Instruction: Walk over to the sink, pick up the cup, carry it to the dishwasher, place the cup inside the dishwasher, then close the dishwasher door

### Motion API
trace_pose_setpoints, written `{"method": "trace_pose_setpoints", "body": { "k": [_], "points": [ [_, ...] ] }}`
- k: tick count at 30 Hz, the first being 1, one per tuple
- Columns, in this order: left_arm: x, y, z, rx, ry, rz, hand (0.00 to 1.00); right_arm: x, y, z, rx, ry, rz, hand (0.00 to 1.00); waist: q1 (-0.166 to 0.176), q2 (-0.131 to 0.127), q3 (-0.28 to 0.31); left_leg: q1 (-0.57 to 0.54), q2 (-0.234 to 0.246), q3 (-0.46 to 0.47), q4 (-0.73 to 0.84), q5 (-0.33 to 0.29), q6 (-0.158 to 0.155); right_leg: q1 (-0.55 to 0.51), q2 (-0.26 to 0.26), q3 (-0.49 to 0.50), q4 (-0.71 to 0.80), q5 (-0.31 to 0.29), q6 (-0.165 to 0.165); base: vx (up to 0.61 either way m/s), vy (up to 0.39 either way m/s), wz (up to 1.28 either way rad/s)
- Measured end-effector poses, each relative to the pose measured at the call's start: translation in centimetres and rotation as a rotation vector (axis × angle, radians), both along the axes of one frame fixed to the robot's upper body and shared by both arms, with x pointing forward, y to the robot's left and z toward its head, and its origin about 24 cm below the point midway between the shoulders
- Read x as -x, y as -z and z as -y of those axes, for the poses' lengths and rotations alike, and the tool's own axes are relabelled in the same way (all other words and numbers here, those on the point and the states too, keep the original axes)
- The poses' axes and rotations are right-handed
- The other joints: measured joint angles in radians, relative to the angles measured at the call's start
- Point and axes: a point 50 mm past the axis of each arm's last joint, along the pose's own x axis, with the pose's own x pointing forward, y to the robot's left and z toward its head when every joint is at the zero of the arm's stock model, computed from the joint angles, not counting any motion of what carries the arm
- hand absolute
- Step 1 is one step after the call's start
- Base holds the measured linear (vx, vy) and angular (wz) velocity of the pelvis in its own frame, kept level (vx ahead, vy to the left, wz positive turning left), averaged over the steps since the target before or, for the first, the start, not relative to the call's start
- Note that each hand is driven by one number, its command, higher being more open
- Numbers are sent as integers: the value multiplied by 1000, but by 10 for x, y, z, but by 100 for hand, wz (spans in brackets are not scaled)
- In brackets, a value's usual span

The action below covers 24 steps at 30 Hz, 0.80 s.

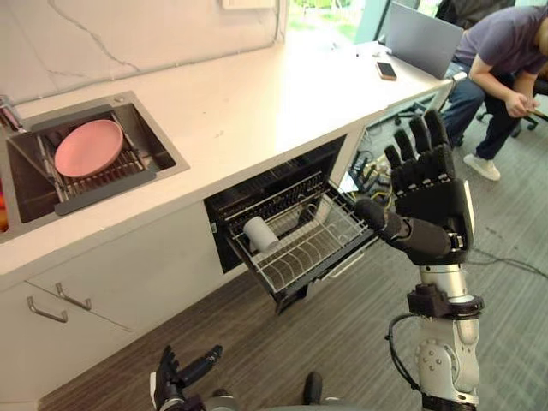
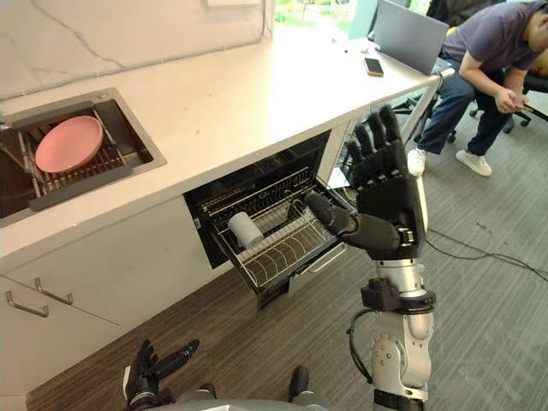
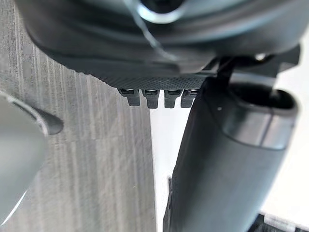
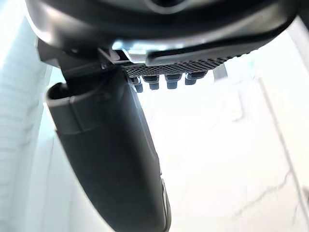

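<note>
Right hand (image 1: 432,199) was raised at centre right of the frame. Fingers straight and pointing up, thumb stuck out toward frame left, holding nothing. Its thumb tip overlapped the right end of the rack (image 1: 318,248) in the head views; contact could not be told. The right wrist view showed the same: fingers straight in a row, thumb extended, nothing between them.

Left hand (image 1: 174,375) hung low at the bottom left edge over the wood floor (image 1: 342,342). Fingers were loosely spread and it was empty. The left wrist view agreed.

Cup (image 1: 259,233), white, lay on its side in the left part of the rack, apart from both hands. The rack was pulled out of the open dishwasher (image 1: 265,184) under the bench (image 1: 257,94), at frame centre.

Sink (image 1: 164,159) was set in the bench at upper left, with a pink plate (image 1: 88,147) resting on a grid inside it.

At the far end of the bench, upper right, stood a laptop (image 1: 421,38) with a phone (image 1: 386,70) just beside it. A person (image 1: 501,51) sat bent forward at the upper right corner. Cabinet handles (image 1: 47,310) were at lower left, below the sink.
</note>
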Motion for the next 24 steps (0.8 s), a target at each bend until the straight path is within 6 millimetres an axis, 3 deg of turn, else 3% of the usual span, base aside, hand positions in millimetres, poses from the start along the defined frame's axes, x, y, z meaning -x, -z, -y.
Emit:
{"method": "trace_pose_setpoints", "body": {
  "k": [4,5,6,7,8,9,10,12,15,16,17,18,19,20,21,24],
  "points": [
    [-8,-5,0,-77,112,4,100,-4,0,-11,-27,-55,-5,100,26,3,-3,-19,-22,-93,2,19,10,61,-28,-129,6,-15,12,-10,0,87],
    [-12,-6,2,-91,176,7,100,-5,-1,-8,-15,-44,-4,100,17,6,-4,-37,-23,-37,-2,13,54,86,-51,-201,6,-20,21,-61,50,139],
    [-14,-6,4,-94,214,6,100,-5,-1,-5,-11,-27,-6,100,13,7,-6,-34,-7,38,-9,15,72,103,-60,-245,6,-22,28,-28,37,199],
    [-17,-4,11,-89,292,8,100,-4,-4,5,6,22,-1,100,-1,10,-11,-27,21,197,-21,25,86,140,-94,-346,6,-27,46,33,149,227],
    [-19,-3,17,-88,365,7,100,-4,-6,15,29,72,6,100,-9,25,-19,-26,42,318,-18,62,84,173,-121,-428,6,-27,69,59,182,222],
    [-19,-3,21,-80,380,9,100,-5,-8,21,44,96,8,100,-10,39,-27,-24,44,349,-24,112,74,184,-129,-457,7,-26,80,61,308,169],
    [-20,-3,24,-69,381,15,100,-9,-9,27,47,125,8,100,5,45,-29,-21,5,327,-52,136,67,196,-156,-482,6,-19,96,30,294,95],
    [-22,-4,19,-84,380,17,100,-14,-7,18,11,96,9,100,19,41,-26,-12,-44,313,-78,128,84,202,-206,-474,34,-13,106,30,289,48],
    [-20,0,25,-71,406,-3,100,-11,-2,16,17,84,-8,100,6,54,-22,20,-46,308,-115,108,93,137,-276,-425,246,-17,102,49,229,10],
    [-21,1,29,-67,452,-12,100,-8,0,18,7,107,-16,100,-12,56,-17,36,-52,287,-121,101,102,79,-334,-365,430,-25,58,46,241,39],
    [-24,0,28,-79,500,-14,100,-6,1,19,1,124,-19,100,-33,41,-6,43,-64,263,-121,97,109,25,-364,-275,561,-12,23,65,213,81],
    [-30,-1,24,-98,567,-21,100,-3,3,21,-11,150,-31,100,-66,28,5,43,-59,210,-121,97,112,-45,-333,-127,693,-73,26,71,113,105],
    [-34,0,24,-96,582,-35,100,1,4,26,-13,183,-39,100,-82,19,6,40,-58,167,-126,101,118,-67,-270,-44,728,-157,47,70,16,108],
    [-35,1,26,-87,587,-45,100,4,4,29,-10,207,-42,100,-88,18,5,40,-57,146,-130,103,121,-71,-231,-6,721,-201,56,116,5,111],
    [-38,3,32,-66,611,-63,100,14,0,36,-11,261,-34,100,-90,18,4,43,-66,103,-137,103,120,-71,-160,20,644,-280,66,120,13,84],
    [-36,5,30,-58,615,-87,100,20,-2,42,-5,293,-32,100,-91,21,8,66,-74,69,-156,102,118,-92,-99,-12,432,-292,47,143,-33,48]
  ]
}}
